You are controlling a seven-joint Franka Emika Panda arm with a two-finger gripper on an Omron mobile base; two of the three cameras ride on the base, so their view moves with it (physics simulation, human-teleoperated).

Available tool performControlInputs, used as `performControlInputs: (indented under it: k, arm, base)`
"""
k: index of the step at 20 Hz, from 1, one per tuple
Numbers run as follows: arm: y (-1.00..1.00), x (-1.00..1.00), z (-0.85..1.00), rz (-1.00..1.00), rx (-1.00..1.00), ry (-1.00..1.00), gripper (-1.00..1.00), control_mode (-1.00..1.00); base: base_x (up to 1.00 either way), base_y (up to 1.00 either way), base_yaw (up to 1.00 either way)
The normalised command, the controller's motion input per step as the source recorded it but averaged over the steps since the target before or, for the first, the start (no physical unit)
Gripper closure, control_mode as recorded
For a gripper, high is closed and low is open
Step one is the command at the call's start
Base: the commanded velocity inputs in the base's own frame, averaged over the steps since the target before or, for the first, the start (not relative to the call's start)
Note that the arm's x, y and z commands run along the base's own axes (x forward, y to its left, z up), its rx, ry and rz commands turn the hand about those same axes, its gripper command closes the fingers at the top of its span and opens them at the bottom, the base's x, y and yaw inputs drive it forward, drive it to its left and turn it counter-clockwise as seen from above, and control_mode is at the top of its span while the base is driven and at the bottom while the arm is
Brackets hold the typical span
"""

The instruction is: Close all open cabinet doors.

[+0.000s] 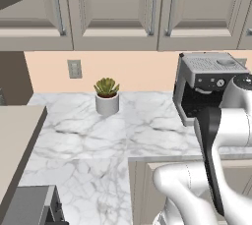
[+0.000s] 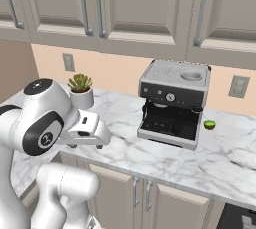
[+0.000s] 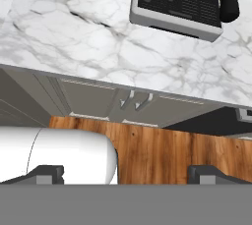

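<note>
The cabinet doors (image 1: 113, 3) high above the fingers (image 3: 128, 174) look flush and closed, though an edge at the far upper left may be one left ajar. The fingers are spread wide, grasping nothing, aimed down past the table (image 3: 74, 27).

The arm (image 2: 45, 123) is glossy white, built of rounded, tube-like segments with dark grey caps and bands at the joints (one round cap bears a small pale mark). The hand (image 3: 123, 175) ends in two small dark, blocky fingertips (image 3: 47, 174).
</note>
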Motion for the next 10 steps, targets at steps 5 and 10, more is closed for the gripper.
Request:
performControlInputs:
  k: [5, 10]
  arm:
    - [0.00, 0.00, 0.00, 0.00, 0.00, 0.00, -1.00, 1.00]
    - [0.00, 0.00, 0.00, 0.00, 0.00, 0.00, -1.00, 1.00]
  base:
    - [0.00, 0.00, 0.00]
    - [-0.01, 0.00, 0.00]
